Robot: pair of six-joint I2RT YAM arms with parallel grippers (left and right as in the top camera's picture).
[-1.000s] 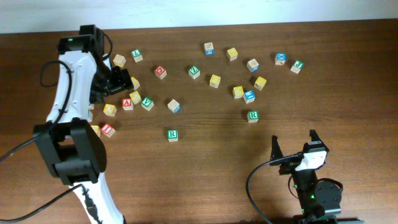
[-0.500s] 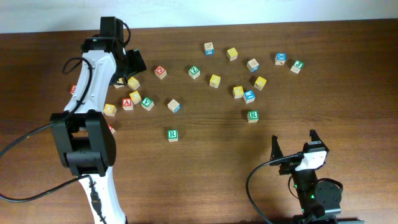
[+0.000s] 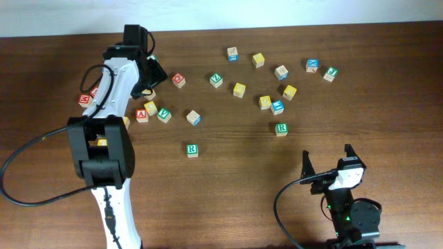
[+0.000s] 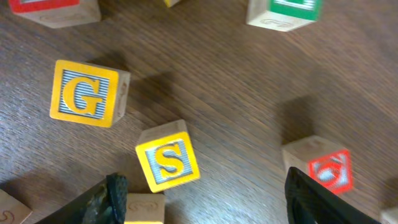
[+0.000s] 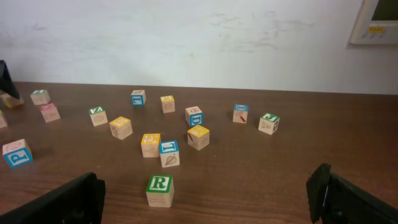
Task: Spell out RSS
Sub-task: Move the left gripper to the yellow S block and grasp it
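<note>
Dark wooden tabletop (image 3: 228, 207) carries scattered letter cubes. Left arm (image 3: 114, 76) reaches the far-left cluster, jaws wide apart and empty above a yellow S cube (image 4: 168, 157). Right arm (image 3: 348, 200) sits at the front, jaws gaping, empty. One green R cube (image 3: 192, 149) lies mid-tabletop. Fetching the S looks in hand: next, centre, descend, avoiding the G cube (image 4: 87, 93).

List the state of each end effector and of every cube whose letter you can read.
left end effector, open, holding nothing.
right end effector, open, empty.
yellow S cube, lying flat, S up, ungripped.
yellow G cube, lying flat, G up.
green R cube, lying flat, R up.
second green R cube, lying flat, R up.
</note>
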